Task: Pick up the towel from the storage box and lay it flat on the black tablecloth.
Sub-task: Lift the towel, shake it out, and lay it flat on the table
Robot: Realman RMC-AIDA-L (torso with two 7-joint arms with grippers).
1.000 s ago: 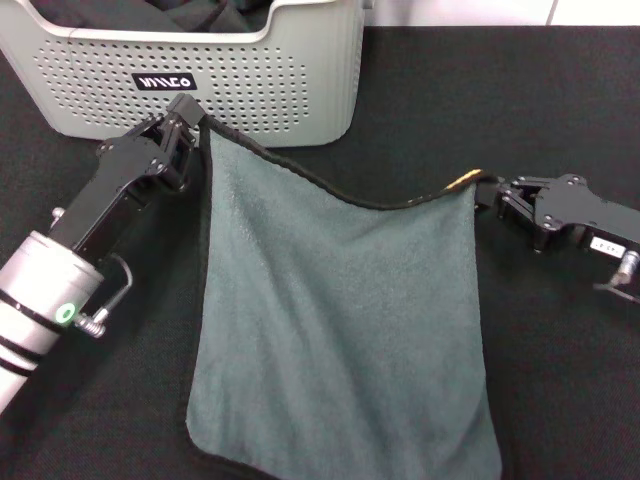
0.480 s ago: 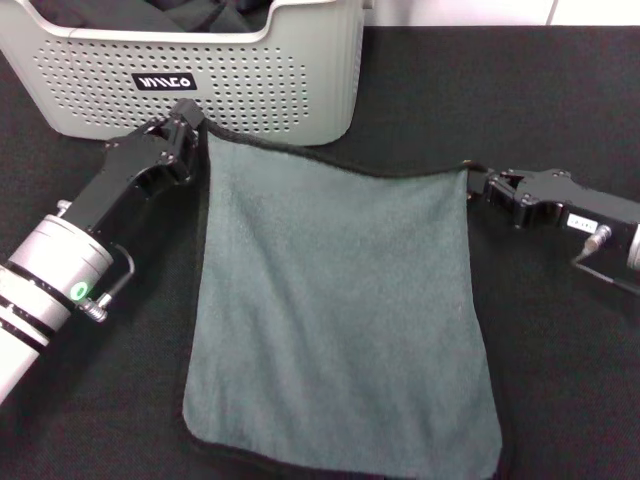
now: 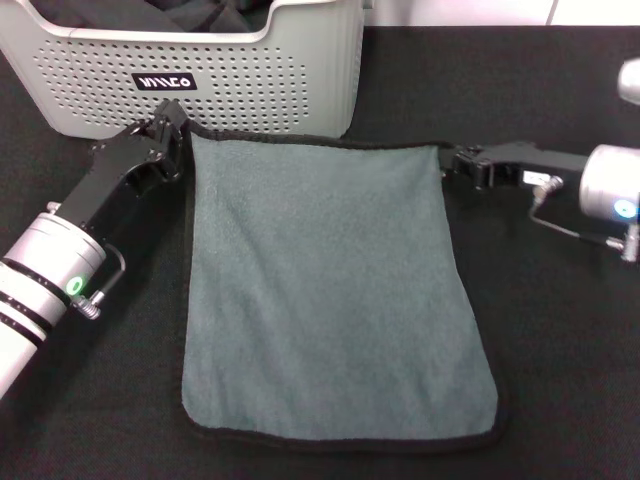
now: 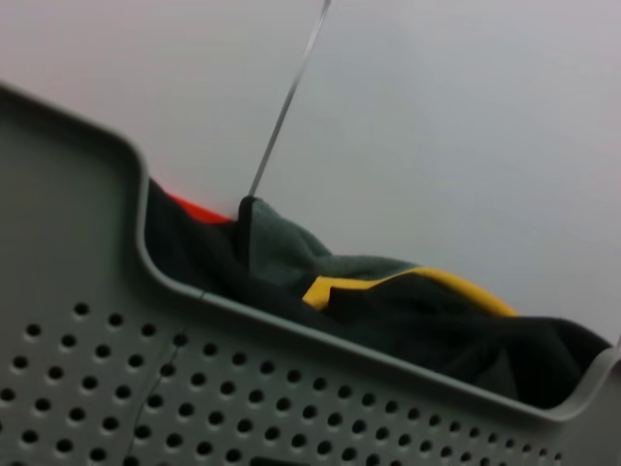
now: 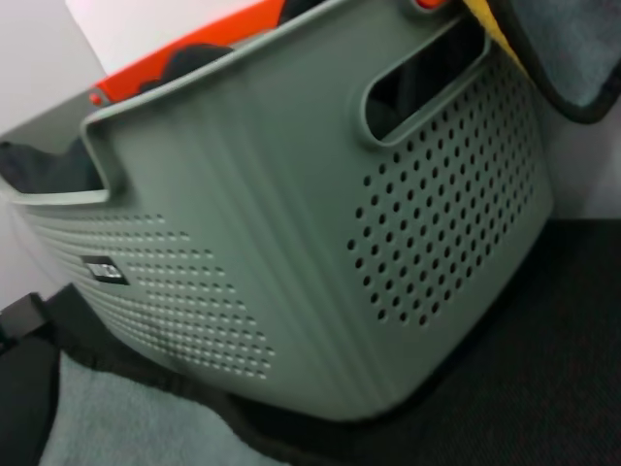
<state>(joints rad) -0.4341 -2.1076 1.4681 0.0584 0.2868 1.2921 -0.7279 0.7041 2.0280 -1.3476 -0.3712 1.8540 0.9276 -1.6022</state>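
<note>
I see the towel spread grey-teal face up on the black tablecloth that covers the tabletop, its black stitched border showing all round. My left pincer is raised above the table at the towel's far corner on that side, just in front of the storage box, and from the head view I cannot tell whether it is clamped on the corner or has parted. My right pincer is at the opposite far corner, touching or nearly touching the border; its state I cannot tell either. The towel's far edge runs straight between the two pincers and lies just beside the box's front wall. From the left wrist view I see the box rim with dark, yellow and orange fabric piled inside. The right wrist view shows the box's side handle opening, with a strip of towel on the black cloth below
</note>
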